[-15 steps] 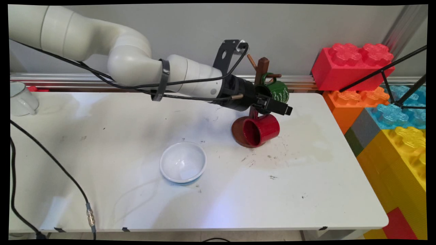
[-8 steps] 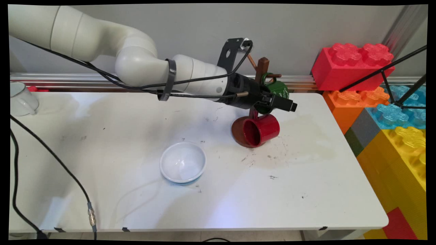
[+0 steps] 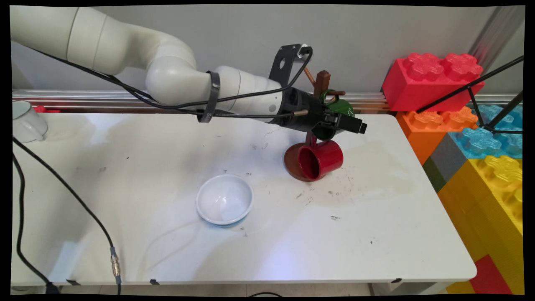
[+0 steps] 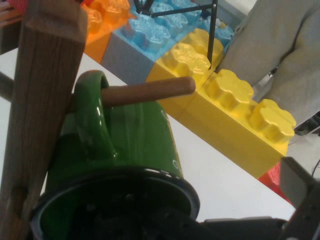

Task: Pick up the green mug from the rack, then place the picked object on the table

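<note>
White counter point(image 3: 376, 234), scuffed and stained, runs along a grey wall w/ an aluminium rail; big toy bricks point(image 3: 430, 79) are stacked off its right end.

Mug tree point(image 3: 322, 83): wooden post on a round brown base, pegs angled upward so a mug hung by its handle can't slide off. Green mug point(image 3: 342, 109) hangs from an upper peg; hand view shows the peg point(image 4: 150, 91) passing through the handle loop point(image 4: 92, 115), mug body tilted w/ its mouth toward the camera. Red mug point(image 3: 322, 159) hangs lower on the near side, mouth facing left, bottom just above or touching the base; can't tell which.

End effector point(image 3: 349, 125): reaches in slanting downward from the left, wrist beside the post, fingers extending right across the green mug's lower part. Hand view has the mug's dark rim point(image 4: 115, 192) right at the linkage, so one finger appears to be at or inside the mouth. The fingers are open, not clenched on the rim.

Containers:
- green mug: interior dark, contents not discernible.
- red mug: on its side, nothing visible inside.
- white bowl point(image 3: 225, 200): upright on the counter, well apart from the tree, front-left of it; empty.
- white cup point(image 3: 26, 121): far left edge, only partly in view, inside not visible.

Black cable point(image 3: 62, 192) w/ a metal connector trails across the counter's left side.
</note>
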Available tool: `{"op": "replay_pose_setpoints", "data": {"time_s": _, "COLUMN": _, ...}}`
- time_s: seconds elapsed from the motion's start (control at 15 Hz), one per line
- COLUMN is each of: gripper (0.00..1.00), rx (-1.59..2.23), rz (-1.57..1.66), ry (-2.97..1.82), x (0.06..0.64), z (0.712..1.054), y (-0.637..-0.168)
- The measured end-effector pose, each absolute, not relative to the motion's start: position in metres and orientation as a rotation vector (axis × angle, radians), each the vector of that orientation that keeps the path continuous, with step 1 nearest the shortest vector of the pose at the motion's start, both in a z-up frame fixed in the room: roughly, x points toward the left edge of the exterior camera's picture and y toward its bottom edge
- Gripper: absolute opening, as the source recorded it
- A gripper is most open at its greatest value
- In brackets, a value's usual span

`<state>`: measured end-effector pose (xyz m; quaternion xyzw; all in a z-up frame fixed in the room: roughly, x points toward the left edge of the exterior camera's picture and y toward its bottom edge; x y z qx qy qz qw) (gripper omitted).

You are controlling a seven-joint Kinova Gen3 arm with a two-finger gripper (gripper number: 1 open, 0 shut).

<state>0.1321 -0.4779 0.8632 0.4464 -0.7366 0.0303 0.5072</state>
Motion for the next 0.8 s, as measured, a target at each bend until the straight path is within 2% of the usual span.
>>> {"op": "replay_pose_setpoints", "data": {"time_s": 0.07, "gripper": 0.00, "rx": 1.076, "rz": 0.073, "ry": -1.775, "x": 0.1318, "z": 0.8633, "y": -0.4783}}
{"op": "replay_pose_setpoints", "data": {"time_s": 0.8, "gripper": 0.00, "rx": 1.082, "rz": 0.083, "ry": -1.794, "x": 0.1348, "z": 0.8625, "y": -0.4817}}
